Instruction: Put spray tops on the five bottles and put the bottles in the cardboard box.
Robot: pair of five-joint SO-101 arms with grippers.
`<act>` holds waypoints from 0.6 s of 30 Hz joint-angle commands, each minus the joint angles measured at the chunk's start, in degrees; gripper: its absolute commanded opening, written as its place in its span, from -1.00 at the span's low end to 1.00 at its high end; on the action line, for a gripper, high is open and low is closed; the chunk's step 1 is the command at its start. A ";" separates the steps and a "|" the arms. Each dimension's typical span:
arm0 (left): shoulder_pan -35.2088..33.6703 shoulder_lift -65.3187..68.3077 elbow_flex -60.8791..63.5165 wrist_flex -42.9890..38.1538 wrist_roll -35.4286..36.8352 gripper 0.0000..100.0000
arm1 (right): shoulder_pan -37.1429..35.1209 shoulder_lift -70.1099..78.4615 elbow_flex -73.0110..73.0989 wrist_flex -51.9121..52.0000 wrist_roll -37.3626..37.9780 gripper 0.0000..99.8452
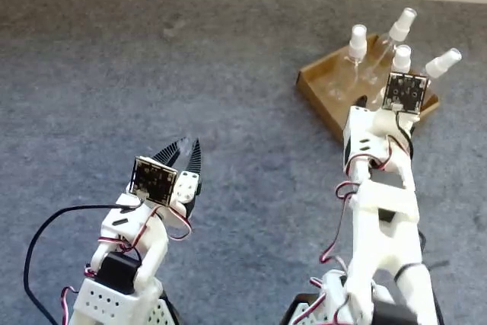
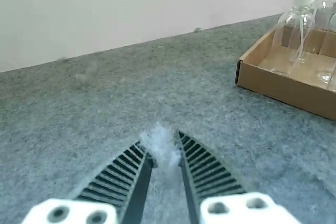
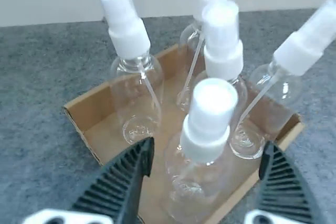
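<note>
Grey carpeted desk (image 1: 106,66) is stretching wide between the left pincer (image 1: 187,151), hovering narrowly parted and holding nothing, and the cardboard box (image 1: 313,85) toward the far right. The high view is showing four spray tops (image 1: 358,36) there, while the right wrist view is showing five capped bottles (image 3: 131,77) standing inside, the right pincer (image 3: 208,148) gaping wide astride the nearest bottle (image 3: 207,124), gripping nothing.

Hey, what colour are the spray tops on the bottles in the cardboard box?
White. The spray tops show best in the right wrist view.
</note>
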 commanded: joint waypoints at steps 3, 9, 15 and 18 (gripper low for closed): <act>-0.75 -0.84 0.92 0.62 -0.44 -0.99 | -1.19 -15.52 0.04 9.89 -0.26 -0.44; -0.75 -0.84 1.01 1.05 -0.44 -0.99 | -6.20 -31.52 0.13 25.36 -0.18 -0.57; -0.75 -0.84 1.01 1.49 -0.44 -0.99 | -11.21 -46.20 0.40 32.92 -0.18 -1.00; -0.75 -0.84 1.01 1.49 -0.44 -0.99 | -12.97 -52.26 2.68 35.82 -0.09 -0.99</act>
